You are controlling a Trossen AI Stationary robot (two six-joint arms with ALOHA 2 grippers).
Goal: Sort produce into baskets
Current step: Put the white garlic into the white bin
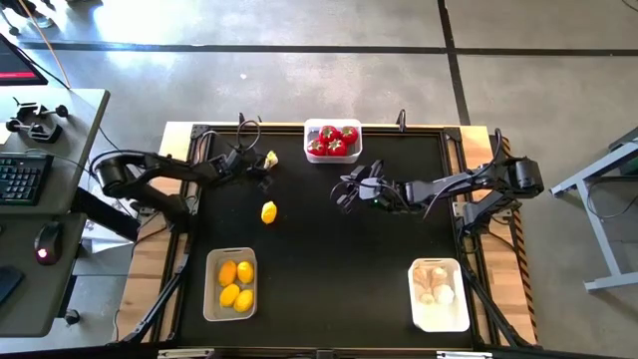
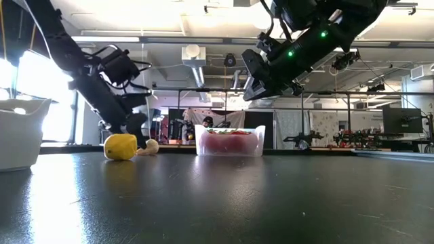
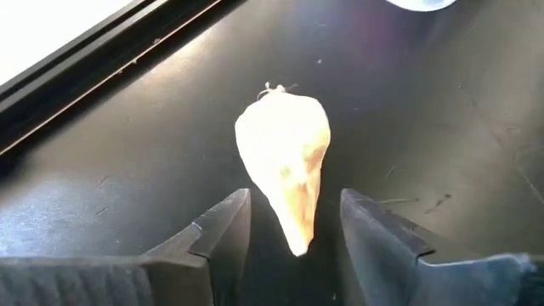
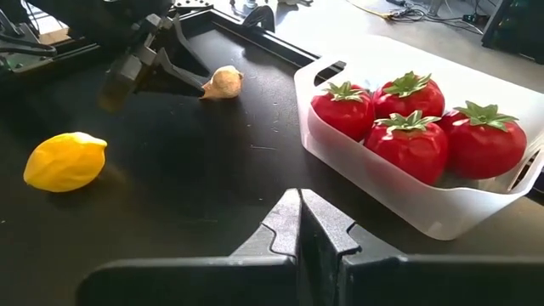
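An off-white garlic bulb [image 3: 285, 153] lies on the black table near its far left; it also shows in the high view [image 1: 270, 159]. My left gripper [image 1: 256, 168] is low at the table and open. Its two fingers stand on either side of the bulb's narrow end [image 3: 297, 234], with a gap on each side. A loose lemon [image 1: 268, 211] lies on the table nearer the front. My right gripper [image 1: 348, 190] is shut and empty, raised above the table's middle [image 2: 261, 81], next to the clear basket of tomatoes [image 1: 333, 140].
A beige basket with several lemons [image 1: 230, 284] stands at the near left. A white basket with garlic bulbs [image 1: 439, 295] stands at the near right. The table's raised far edge [image 3: 102, 51] runs close behind the garlic. The table's middle is bare black surface.
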